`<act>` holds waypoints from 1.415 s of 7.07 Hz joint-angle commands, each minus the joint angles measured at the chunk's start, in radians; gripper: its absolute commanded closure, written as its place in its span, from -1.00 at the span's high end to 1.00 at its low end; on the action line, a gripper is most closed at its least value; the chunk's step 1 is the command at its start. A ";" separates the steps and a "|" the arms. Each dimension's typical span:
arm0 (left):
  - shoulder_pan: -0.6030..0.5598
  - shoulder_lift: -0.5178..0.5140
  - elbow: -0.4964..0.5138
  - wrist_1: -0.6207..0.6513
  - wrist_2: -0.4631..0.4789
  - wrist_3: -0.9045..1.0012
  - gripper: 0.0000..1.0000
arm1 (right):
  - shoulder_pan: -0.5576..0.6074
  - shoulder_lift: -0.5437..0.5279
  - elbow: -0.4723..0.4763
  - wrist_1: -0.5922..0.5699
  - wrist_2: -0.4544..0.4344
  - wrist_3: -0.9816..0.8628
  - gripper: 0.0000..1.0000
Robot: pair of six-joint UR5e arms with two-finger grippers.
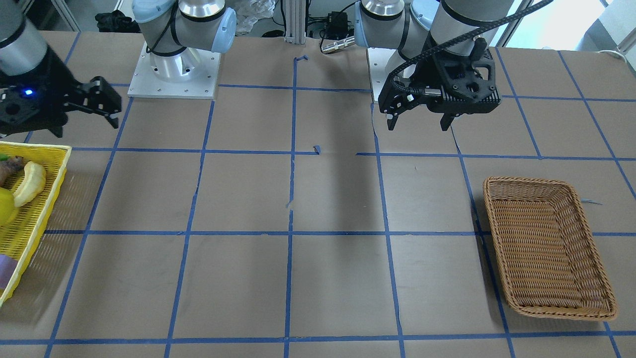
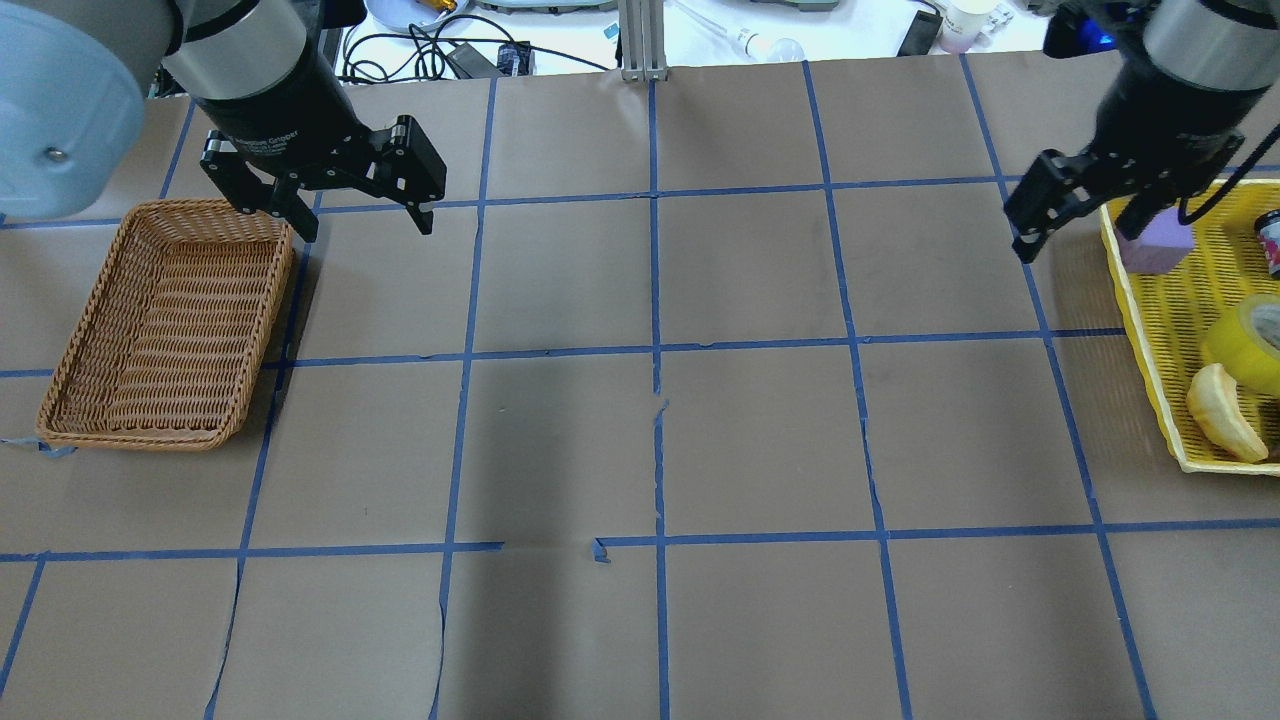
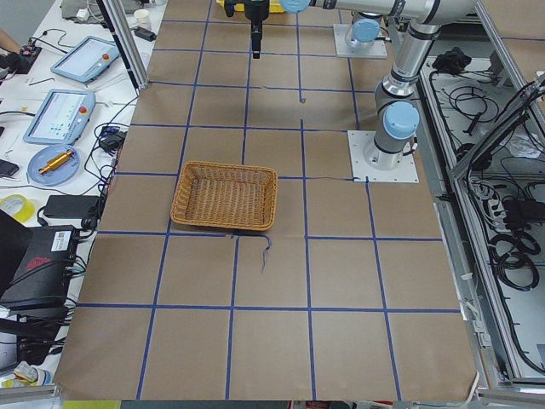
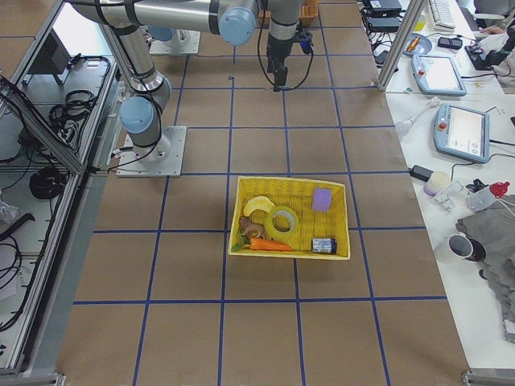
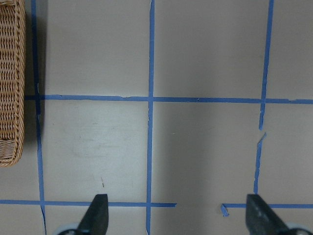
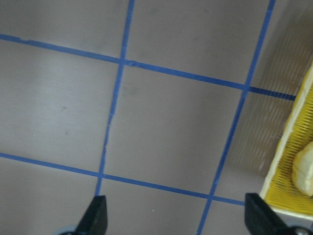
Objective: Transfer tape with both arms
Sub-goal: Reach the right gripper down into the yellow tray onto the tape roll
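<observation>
Though blurred, lettering (image 2: pixel 264 140) on left gripper (image 2: pixel 365 228)

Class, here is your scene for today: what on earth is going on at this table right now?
Two robot arms are set up to pass a roll of tape, but nothing is being handled yet. The left gripper hangs open and empty above the table near the wicker basket, which holds nothing. The right gripper, also open and empty, hovers close to the yellow basket. The tape lies in that basket among other items, untouched.
</observation>
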 commanded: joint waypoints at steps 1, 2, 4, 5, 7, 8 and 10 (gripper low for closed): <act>0.000 0.000 0.000 0.000 0.000 0.000 1.00 | -0.269 0.085 0.006 -0.036 0.021 -0.375 1.00; 0.000 0.000 0.000 0.000 0.000 0.000 1.00 | -0.359 0.157 0.006 -0.109 0.021 -0.477 1.00; 0.000 0.000 0.000 0.000 0.000 0.000 1.00 | -0.429 0.276 0.008 -0.238 0.023 -0.531 1.00; 0.000 0.000 0.000 0.000 0.000 0.000 1.00 | -0.452 0.344 0.008 -0.285 0.021 -0.531 1.00; 0.000 0.000 0.000 0.000 0.000 0.000 1.00 | -0.466 0.430 0.009 -0.364 0.005 -0.522 1.00; 0.000 0.000 0.000 0.000 0.000 0.000 1.00 | -0.477 0.467 0.021 -0.405 0.005 -0.522 1.00; 0.000 0.000 0.000 0.000 0.000 0.000 1.00 | -0.478 0.483 0.058 -0.444 -0.014 -0.487 -0.01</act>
